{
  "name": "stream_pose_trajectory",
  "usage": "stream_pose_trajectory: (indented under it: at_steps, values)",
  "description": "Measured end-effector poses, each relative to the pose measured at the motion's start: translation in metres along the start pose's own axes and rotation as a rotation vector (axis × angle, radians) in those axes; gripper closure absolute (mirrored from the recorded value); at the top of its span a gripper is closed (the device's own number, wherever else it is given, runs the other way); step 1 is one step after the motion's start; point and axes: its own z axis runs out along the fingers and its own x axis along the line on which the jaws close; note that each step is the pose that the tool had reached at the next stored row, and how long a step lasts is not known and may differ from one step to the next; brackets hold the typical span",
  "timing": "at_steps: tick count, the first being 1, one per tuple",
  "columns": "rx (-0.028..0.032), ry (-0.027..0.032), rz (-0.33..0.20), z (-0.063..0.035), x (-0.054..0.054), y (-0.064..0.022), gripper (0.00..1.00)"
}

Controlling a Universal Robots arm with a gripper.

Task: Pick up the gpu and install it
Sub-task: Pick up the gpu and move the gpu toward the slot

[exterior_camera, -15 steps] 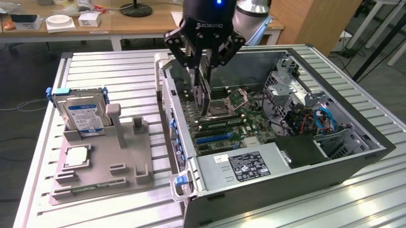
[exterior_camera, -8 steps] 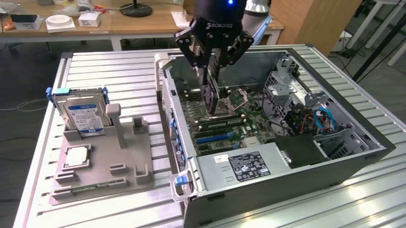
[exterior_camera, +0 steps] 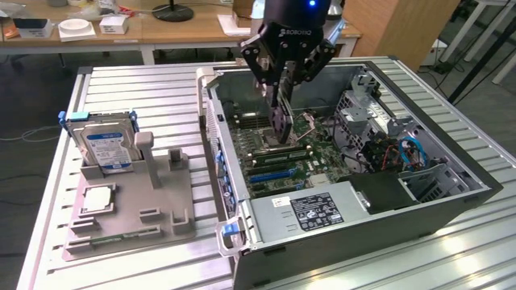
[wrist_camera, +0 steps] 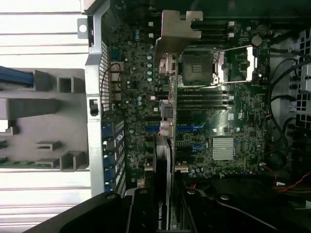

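My hand (exterior_camera: 286,77) grips gpu (exterior_camera: 281,115) by one end. Card hangs lengthwise, bracket at far end, over motherboard (exterior_camera: 322,151), likely to clear case walls. Blue slot (exterior_camera: 270,174) at card's 6 o'clock, exterior view.

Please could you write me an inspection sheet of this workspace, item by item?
Surface: slatted metal table carrying an open computer case and a grey parts holder.
Job's things: gpu hangs upright above the motherboard, not in a slot.
Clutter: hard drive standing in the holder.
Grippers: gripper shut on the gpu.
Cables: blue cables inside the case.
Surroundings: wooden desks with white boxes behind the table.
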Motion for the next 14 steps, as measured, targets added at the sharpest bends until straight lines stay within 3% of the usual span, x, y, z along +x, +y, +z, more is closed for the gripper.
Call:
stream_pose_trajectory:
  at_steps: [3, 4, 14]
  values:
    - [0.0000, 0.0000, 0.000, 0.0000, -0.008, 0.0003, 0.74]
    - [0.0000, 0.0000, -0.001, 0.0000, -0.017, 0.0007, 0.74]
    - [0.0000, 0.0000, -0.002, 0.0000, -0.037, 0.0014, 0.74]
